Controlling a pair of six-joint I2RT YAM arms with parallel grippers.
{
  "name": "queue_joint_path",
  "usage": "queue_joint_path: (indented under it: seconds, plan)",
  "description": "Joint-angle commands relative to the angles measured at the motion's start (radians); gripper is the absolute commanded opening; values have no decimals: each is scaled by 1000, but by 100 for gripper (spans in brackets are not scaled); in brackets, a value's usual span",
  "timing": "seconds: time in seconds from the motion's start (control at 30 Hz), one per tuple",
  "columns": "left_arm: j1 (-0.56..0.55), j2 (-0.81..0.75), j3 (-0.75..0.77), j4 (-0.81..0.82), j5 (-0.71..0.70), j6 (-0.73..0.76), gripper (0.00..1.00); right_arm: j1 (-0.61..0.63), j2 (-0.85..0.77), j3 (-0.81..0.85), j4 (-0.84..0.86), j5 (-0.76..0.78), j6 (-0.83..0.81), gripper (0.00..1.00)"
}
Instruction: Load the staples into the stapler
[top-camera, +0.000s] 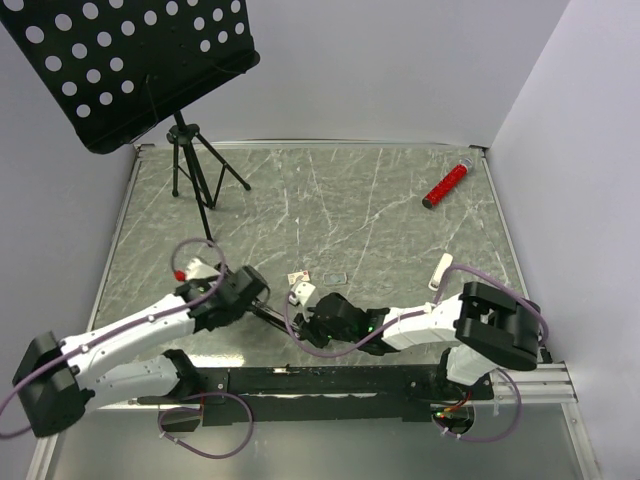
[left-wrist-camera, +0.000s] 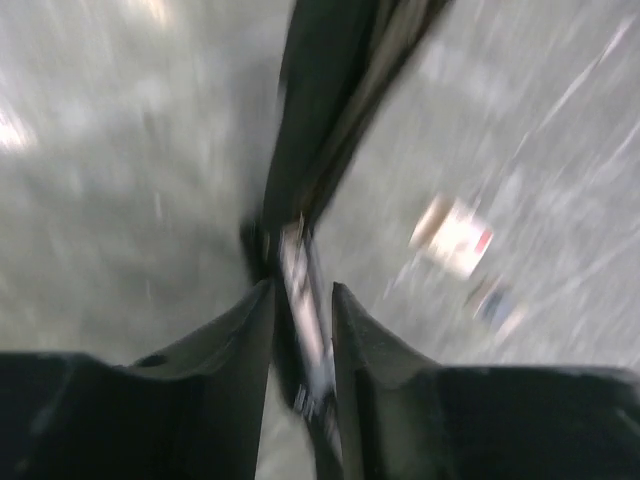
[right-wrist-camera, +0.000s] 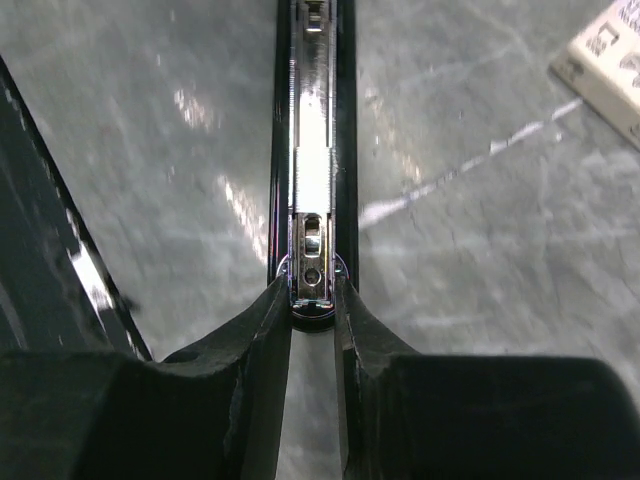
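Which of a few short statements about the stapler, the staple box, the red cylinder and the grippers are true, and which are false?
1. The right gripper grips one end of the stapler. True.
2. The stapler is closed. False: it stands open.
3. The red cylinder lies between the grippers. False: it lies far off, near the far right corner of the table.
4. The staple box lies on the table, not held. True.
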Motion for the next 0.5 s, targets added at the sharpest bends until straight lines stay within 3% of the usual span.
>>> queue_joint_path:
  seconds: [0.0,0.2,0.3,0.4,0.43,0.47]
  plan:
    - [-144,55,42,-24,140,-196,24,2,36,23,84,-48,53,15]
    - [-231,130,88,-85,72,-310,31,4,35,10,105,-51,54,15]
    - [-236,110,100,-125,42,-336,40,2,36,0,119,-56,60,15]
    - [-236,41,113,-191,-29,-359,60,2,38,-7,127,-67,65,15]
    - [-236,0,117,-235,-62,-365,75,2,39,-8,128,-68,68,15]
    - [-236,-22,125,-254,-83,-365,82,2,41,-8,130,-71,68,15]
